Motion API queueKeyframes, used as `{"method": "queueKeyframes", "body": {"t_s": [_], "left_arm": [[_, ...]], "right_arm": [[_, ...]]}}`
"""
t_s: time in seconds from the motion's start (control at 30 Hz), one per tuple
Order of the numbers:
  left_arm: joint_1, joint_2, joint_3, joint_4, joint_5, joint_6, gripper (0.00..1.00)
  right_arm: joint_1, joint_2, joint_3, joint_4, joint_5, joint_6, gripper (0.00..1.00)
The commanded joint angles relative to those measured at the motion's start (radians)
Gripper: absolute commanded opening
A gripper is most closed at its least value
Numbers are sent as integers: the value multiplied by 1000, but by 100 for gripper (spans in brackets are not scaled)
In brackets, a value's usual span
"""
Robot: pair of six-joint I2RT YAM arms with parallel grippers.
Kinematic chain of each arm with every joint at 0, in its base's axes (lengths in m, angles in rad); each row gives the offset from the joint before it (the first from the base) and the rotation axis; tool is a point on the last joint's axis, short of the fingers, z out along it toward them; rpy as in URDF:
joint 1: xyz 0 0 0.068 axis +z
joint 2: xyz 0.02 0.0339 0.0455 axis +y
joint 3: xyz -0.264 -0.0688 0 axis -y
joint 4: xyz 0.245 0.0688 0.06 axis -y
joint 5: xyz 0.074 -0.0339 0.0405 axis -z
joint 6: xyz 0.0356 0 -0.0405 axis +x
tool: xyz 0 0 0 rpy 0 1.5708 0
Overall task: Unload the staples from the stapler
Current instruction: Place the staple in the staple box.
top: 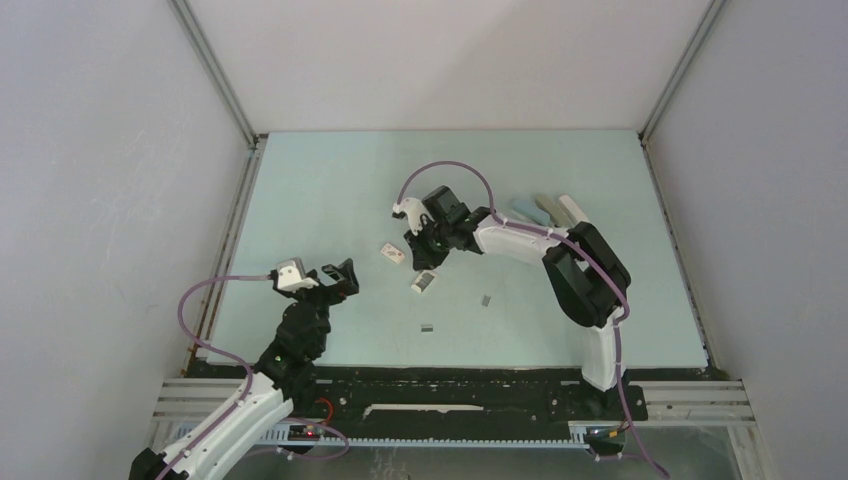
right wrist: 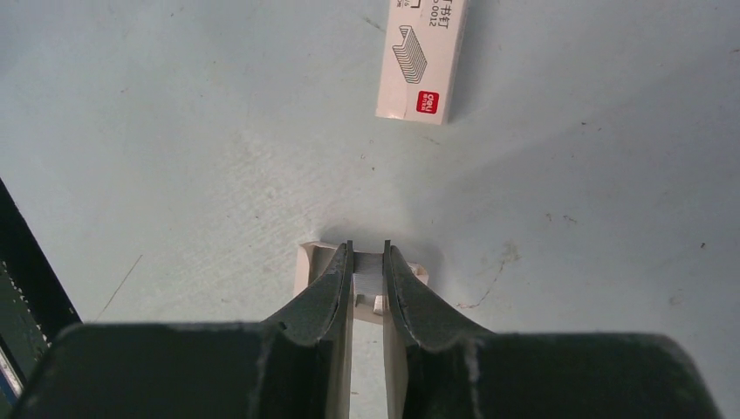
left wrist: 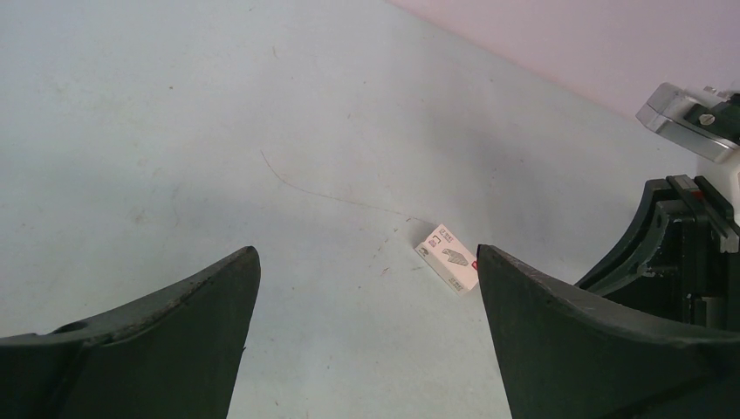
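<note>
Item: stapler (top: 524, 210), slim, pale blue, lying near the far right corner of the table (top: 330, 180), beside two other elongated pieces and apart from both arms. Staples (top: 486, 299): one short grey strip loose on the table toward the near edge, and a second strip (top: 427, 327) nearer that edge. They are probably laid out there as unloaded stock. Right gripper (right wrist: 367, 247): at mid-table, fingers pressed together on a short grey staple strip at a small open whitish box (right wrist: 366, 284) that rests on the table. The narrow pinch suits a thin part that needs steadying or lifting. White staple box (right wrist: 421, 57): flat on the table just beyond those fingers, untouched. Left gripper (left wrist: 366, 255): near the left edge, fingers wide apart, holding nothing and facing the box, apparently on standby to assist.
</note>
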Motion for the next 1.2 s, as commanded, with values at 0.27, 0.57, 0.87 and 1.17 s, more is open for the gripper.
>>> {"method": "queueKeyframes", "body": {"t_s": [0.27, 0.57, 0.87, 1.17], "left_arm": [[6, 4, -14, 30, -10, -2, 100], [6, 4, -14, 30, -11, -1, 100], [6, 4, -14, 30, -10, -1, 100], [7, 3, -14, 28, -10, -1, 100]], "right_arm": [[13, -79, -49, 57, 35, 85, 16], [34, -81, -62, 62, 60, 105, 17], [45, -78, -72, 63, 86, 120, 17], [48, -68, -81, 66, 94, 128, 17]]}}
